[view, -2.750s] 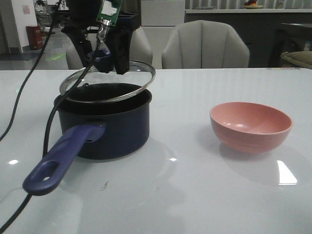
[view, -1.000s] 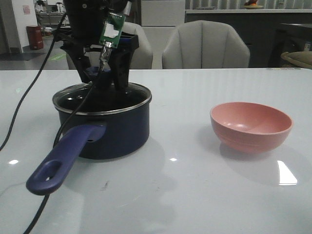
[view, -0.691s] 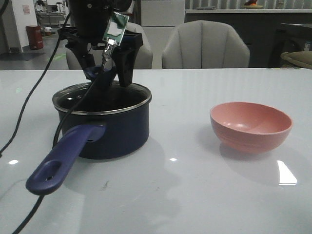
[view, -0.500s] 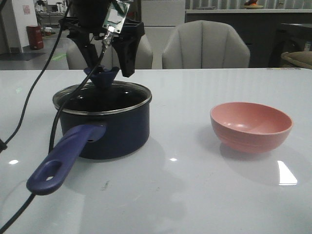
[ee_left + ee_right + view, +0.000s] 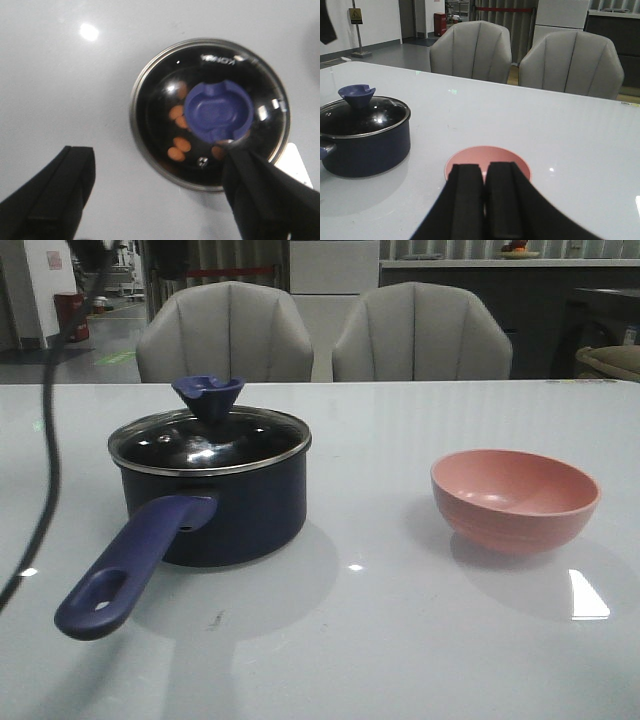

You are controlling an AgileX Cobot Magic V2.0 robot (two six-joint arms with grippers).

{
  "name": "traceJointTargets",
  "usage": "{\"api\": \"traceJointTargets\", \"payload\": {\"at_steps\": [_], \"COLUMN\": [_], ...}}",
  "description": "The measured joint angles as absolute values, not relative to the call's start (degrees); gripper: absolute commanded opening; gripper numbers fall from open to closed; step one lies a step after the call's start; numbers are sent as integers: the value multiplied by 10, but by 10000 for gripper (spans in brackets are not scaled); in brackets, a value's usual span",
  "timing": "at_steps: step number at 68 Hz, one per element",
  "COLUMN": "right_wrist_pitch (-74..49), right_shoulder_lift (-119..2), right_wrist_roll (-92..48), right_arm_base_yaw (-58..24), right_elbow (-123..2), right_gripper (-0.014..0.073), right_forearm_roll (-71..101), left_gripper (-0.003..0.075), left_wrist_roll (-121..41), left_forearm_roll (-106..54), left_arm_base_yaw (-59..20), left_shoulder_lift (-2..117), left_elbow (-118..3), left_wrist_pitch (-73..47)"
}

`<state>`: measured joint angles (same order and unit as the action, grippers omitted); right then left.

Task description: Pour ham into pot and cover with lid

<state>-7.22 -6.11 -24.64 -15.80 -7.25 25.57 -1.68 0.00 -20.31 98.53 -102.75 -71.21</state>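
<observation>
Left gripper (image 5: 160, 200) is hanging high above the pot, fingers (image 5: 50, 195) spread wide apart and gripping nothing. Directly beneath it the lid (image 5: 210, 112) is sitting flat on the pot (image 5: 210, 495), metal rim resting on the pot's edge, dark blue knob (image 5: 209, 397) pointing up. Through the glass, several orange-pink pieces of ham (image 5: 179, 145) are showing on the pot's floor, partly hidden by the knob. Pot's long handle (image 5: 130, 565) is pointing toward the near edge of the worktop (image 5: 400, 640). Right gripper (image 5: 485, 197) is held back on the near side of the pink bowl (image 5: 515, 498), fingers pressed together with nothing between them. Bowl is standing well apart from the pot, on the robot's right. Two grey chairs (image 5: 420, 332) are standing behind the worktop.
</observation>
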Motion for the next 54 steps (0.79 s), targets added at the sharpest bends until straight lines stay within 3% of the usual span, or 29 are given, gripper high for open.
{"api": "traceJointTargets", "payload": {"at_steps": [23, 54], "right_wrist_pitch": [-72, -72], "right_shoulder_lift": [-61, -61], "right_wrist_roll": [-246, -246], "right_arm_base_yaw": [-158, -158], "right_elbow": [-73, -73], "right_gripper": [157, 157], "right_forearm_roll": [256, 256], "left_gripper": [572, 563], "left_wrist_roll": [-18, -18], "left_forearm_roll": [3, -15], "left_arm_base_yaw": [-102, -107], "left_shoulder_lift": [773, 433], "left_elbow": [-782, -480], "left_wrist_pitch": [-627, -348]}}
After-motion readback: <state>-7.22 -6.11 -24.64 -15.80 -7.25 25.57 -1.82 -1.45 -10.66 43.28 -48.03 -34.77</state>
